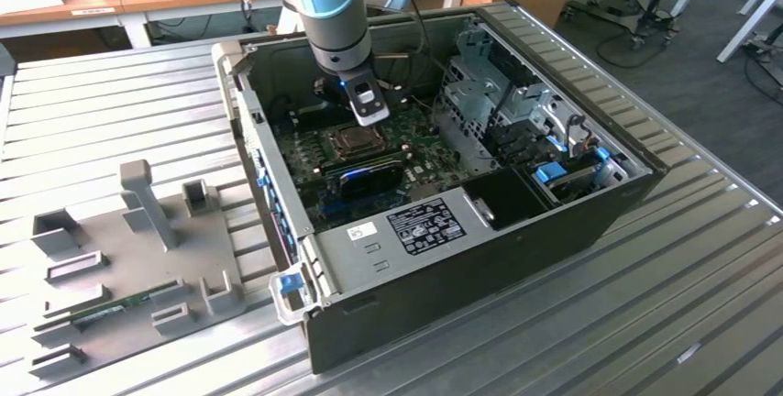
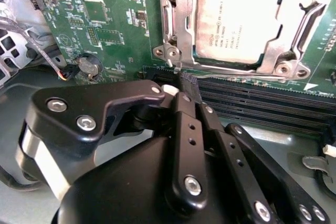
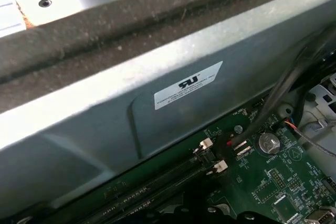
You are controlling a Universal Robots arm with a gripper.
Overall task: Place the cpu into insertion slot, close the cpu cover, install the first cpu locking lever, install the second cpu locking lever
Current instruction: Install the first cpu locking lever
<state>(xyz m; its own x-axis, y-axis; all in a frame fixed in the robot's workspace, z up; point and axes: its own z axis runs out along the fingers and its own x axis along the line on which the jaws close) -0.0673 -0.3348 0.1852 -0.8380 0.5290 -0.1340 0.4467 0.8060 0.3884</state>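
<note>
Now cpu in insertion slot, cover shut

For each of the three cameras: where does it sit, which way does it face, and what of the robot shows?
Exterior view: off the arm, above, looking down into the open computer case; the arm and gripper show above the cpu.
Second wrist view: on the arm, looking past the gripper at the cpu under its cover.
First wrist view: on the arm, facing the case's inner wall.
Both wrist views share the green board.

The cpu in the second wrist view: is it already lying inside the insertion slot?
Yes. The cpu lies flat in the insertion slot, with the silver cpu cover framing it.
</note>
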